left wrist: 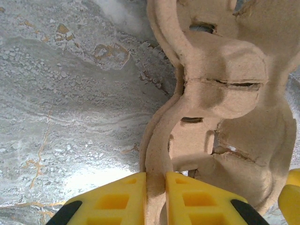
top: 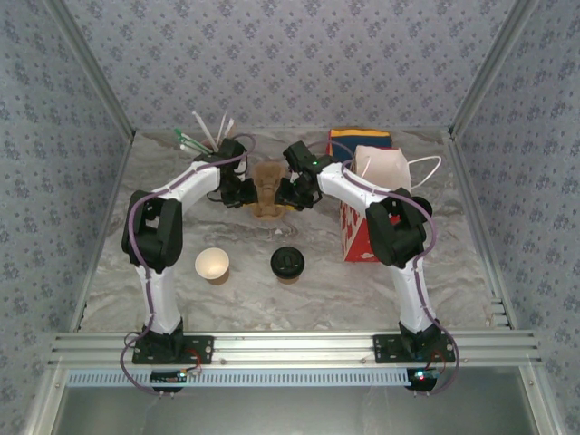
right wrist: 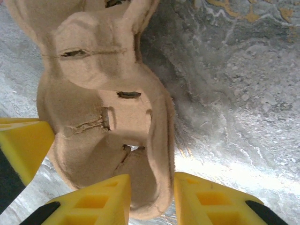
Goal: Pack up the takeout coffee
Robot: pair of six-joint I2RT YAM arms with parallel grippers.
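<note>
The takeout coffee (top: 287,263), a tan paper cup with a black lid, stands upright on the table in front of both arms, apart from them. Behind it a brown moulded-pulp cup tray (top: 269,192) is held between the two grippers. My left gripper (top: 243,192) is at its left side. In the left wrist view that gripper (left wrist: 156,177) is shut on the tray's (left wrist: 220,79) thin rim. My right gripper (top: 292,193) is at the tray's right side. In the right wrist view this gripper (right wrist: 152,180) straddles the tray's (right wrist: 98,70) rim, one finger inside a hollow and one outside.
A lidless paper cup (top: 212,265) stands left of the coffee. At the right is a red bag (top: 361,231) with white handles and a pale inside. Straws (top: 204,136) stand at the back left. Patterned walls close off three sides.
</note>
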